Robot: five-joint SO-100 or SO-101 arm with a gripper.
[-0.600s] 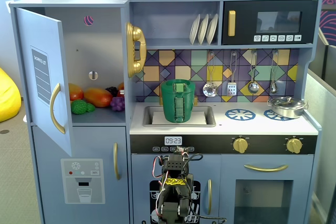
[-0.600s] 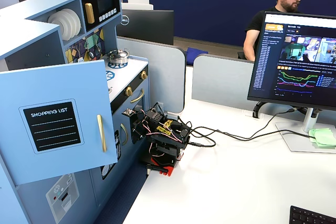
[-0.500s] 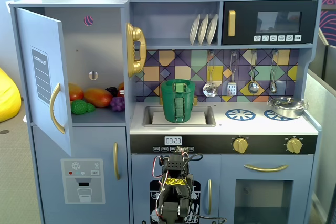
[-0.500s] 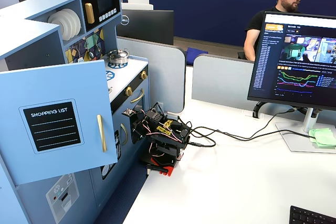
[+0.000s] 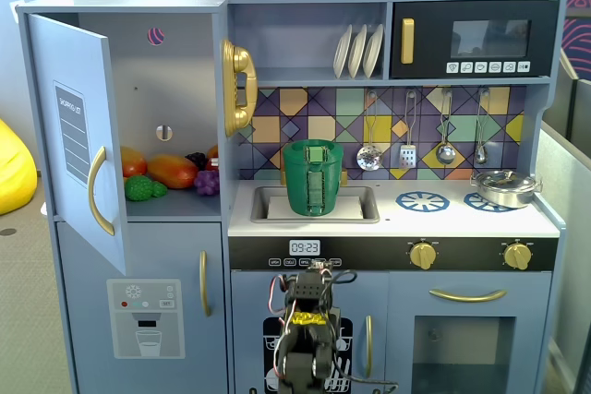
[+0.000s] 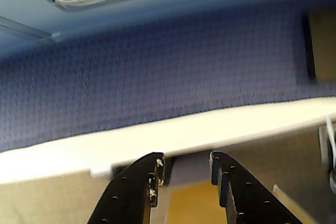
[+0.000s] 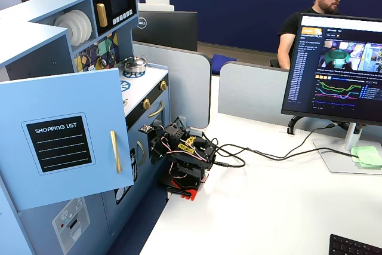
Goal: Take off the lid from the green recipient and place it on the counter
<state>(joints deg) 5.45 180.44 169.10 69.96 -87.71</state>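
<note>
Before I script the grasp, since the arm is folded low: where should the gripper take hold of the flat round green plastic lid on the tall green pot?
Grip the small raised handle at the centre of the lid, coming straight down from above. The lid lies flat on the green pot, which stands in the sink basin, so its rim offers little to pinch. The open gripper should straddle that handle.

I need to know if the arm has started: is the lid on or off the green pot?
On. The lid sits flat across the upright pot; the gripper is folded low, away.
</note>
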